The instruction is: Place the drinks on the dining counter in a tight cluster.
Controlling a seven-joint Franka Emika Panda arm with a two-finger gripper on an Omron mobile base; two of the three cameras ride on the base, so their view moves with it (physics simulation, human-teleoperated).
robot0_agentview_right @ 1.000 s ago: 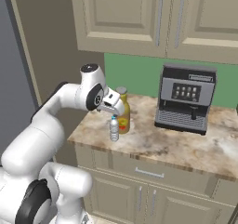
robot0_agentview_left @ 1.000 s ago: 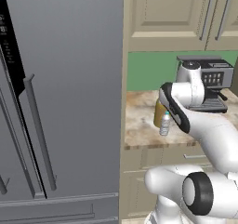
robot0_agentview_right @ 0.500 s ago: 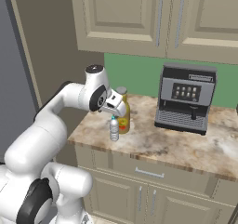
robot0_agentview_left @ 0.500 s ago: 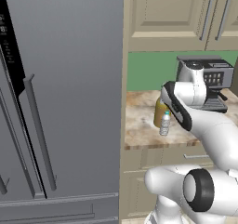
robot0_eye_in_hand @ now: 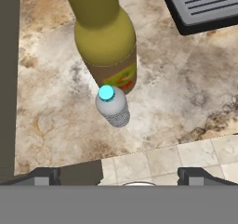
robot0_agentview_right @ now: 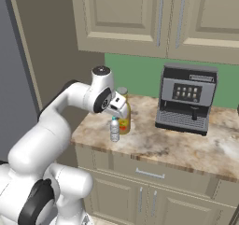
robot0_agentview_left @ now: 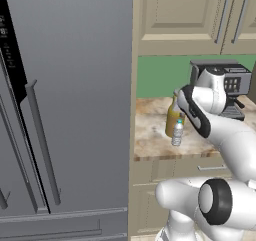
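On the worktop (robot0_eye_in_hand: 56,121), your small water bottle (robot0_eye_in_hand: 113,106) stands touching the big yellow bottle (robot0_eye_in_hand: 103,37). Your fingers (robot0_eye_in_hand: 118,175) hang above, spread wide, holding nothing. Come down crooked and you could knock both over.

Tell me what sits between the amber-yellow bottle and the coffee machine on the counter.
Nothing: in the right base view, bare marbled counter separates the amber-yellow bottle from the coffee machine.

Both base views look forward-down from behind the arm, left and right, sharing the marbled counter (robot0_agentview_left: 155,135) and coffee machine (robot0_agentview_right: 186,98); hand view looks steeply down, close above counter beyond the fingertips (robot0_eye_in_hand: 42,175).
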